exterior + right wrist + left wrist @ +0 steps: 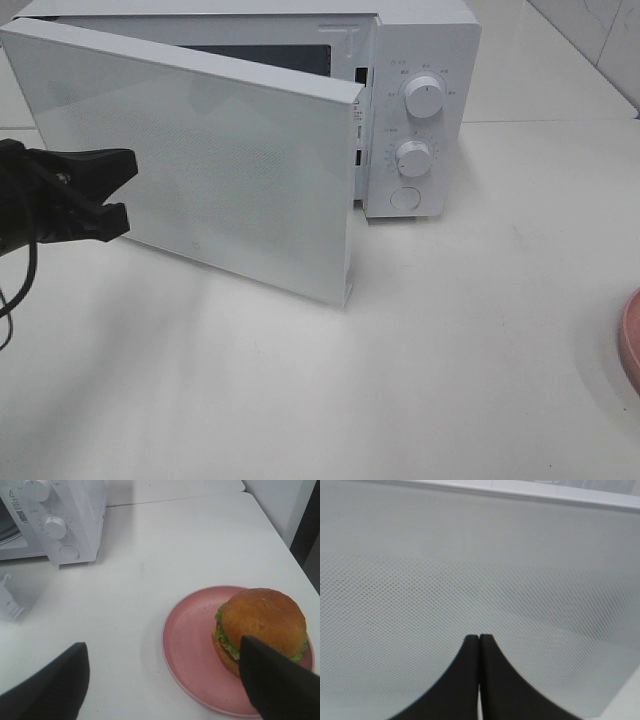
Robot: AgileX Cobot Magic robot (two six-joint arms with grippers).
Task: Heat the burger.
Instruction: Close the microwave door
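Two black fingers (470,680) of the left gripper (479,639) fill the near edge of the left wrist view, pressed flat together with nothing between them, so that one's fully closed. Right past the tips is the dotted mesh panel of the microwave door (480,570); whether the tips actually touch it is hard to say. From the high camera the left gripper (128,190) sits at the left side, pointing at the outer face of the open microwave door (200,170), which swings out toward the front of the white microwave (420,110). Two round dials and a round button run down the microwave's control panel.

Over on the right arm, the right gripper (165,655) has its fingers (50,690) spread wide apart, holding nothing, hovering above the white tabletop (150,570). The burger (261,627) sits on a pink plate (192,645), toward one side of it, just beside one finger. From up high only a sliver of the pink plate (631,340) shows at the right edge, well apart from the microwave.
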